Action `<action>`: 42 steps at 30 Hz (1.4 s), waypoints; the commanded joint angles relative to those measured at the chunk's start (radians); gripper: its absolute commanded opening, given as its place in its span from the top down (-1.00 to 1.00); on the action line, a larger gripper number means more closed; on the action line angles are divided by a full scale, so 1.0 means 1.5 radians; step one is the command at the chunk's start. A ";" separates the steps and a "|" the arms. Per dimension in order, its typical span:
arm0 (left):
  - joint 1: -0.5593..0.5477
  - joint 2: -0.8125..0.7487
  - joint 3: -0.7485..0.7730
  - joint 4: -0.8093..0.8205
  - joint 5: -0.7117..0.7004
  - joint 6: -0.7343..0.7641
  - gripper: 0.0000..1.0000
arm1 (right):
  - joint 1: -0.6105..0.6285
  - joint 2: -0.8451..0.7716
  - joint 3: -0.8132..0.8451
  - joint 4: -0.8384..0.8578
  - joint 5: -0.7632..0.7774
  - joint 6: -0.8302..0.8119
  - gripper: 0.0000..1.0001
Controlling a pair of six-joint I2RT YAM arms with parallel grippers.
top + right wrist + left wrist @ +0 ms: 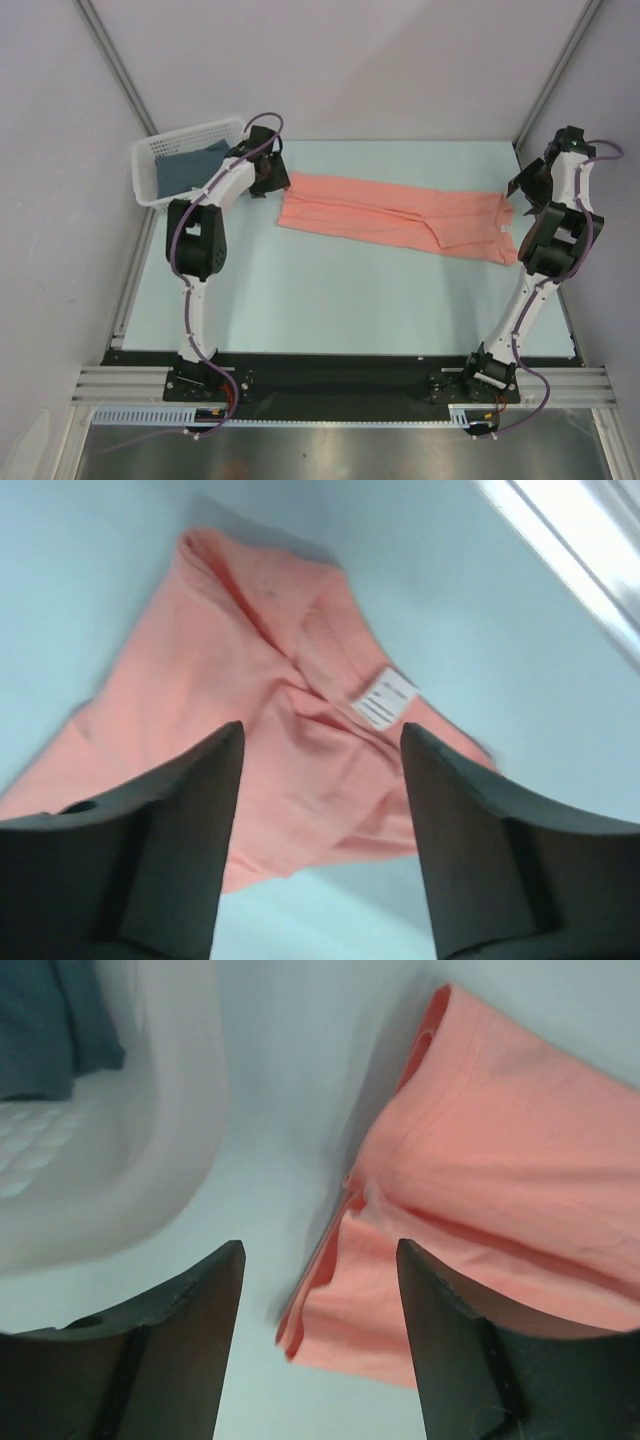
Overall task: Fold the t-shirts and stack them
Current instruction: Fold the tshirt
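Two claws stand open, one at each end of the salmon-pink t-shirt [400,220]. The shirt lies on the worktop [350,300] as a long, narrow band, already doubled lengthwise. The left claw [320,1260] hangs over the hem end, just beside the white basket [150,150]. The right claw [320,740] hangs over the collar end. Neither has cloth between its fingers. The dark slate-blue t-shirt [190,170] lies bundled in the basket, with neither arm touching it.

By my reading one lengthwise fold is done and another comes next. The front edge has to be pinched at both ends and carried over toward the back, so the band becomes narrower.

The overhead view gives the whole band and both arms, but the jaws are hard to read there. The left wrist view shows the stacked hem edges lying uneven, so a grip there may not catch every layer. The right wrist view shows the white neck label [385,698] face up, which the overhead view barely hints at.
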State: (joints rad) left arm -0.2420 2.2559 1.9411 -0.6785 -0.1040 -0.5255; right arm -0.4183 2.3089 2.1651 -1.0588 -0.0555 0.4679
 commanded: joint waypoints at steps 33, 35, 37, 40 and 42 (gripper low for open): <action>-0.004 -0.225 -0.386 0.200 0.167 -0.075 -0.39 | -0.120 -0.459 -0.790 0.369 -0.235 0.046 -0.53; 0.007 -0.215 -0.387 0.208 0.176 -0.074 -0.39 | -0.127 -0.457 -0.788 0.378 -0.235 0.047 -0.54; 0.015 -0.202 -0.384 0.207 0.179 -0.074 -0.38 | -0.132 -0.444 -0.786 0.386 -0.236 0.051 -0.54; 0.018 -0.187 -0.374 0.195 0.177 -0.076 -0.39 | -0.137 -0.422 -0.780 0.398 -0.235 0.060 -0.54; 0.020 -0.179 -0.374 0.195 0.176 -0.089 -0.38 | -0.137 -0.412 -0.774 0.404 -0.230 0.063 -0.54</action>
State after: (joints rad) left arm -0.2176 1.9743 1.3689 -0.4000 0.1390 -0.6224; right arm -0.6189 1.6676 0.9806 -0.4969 -0.3935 0.5442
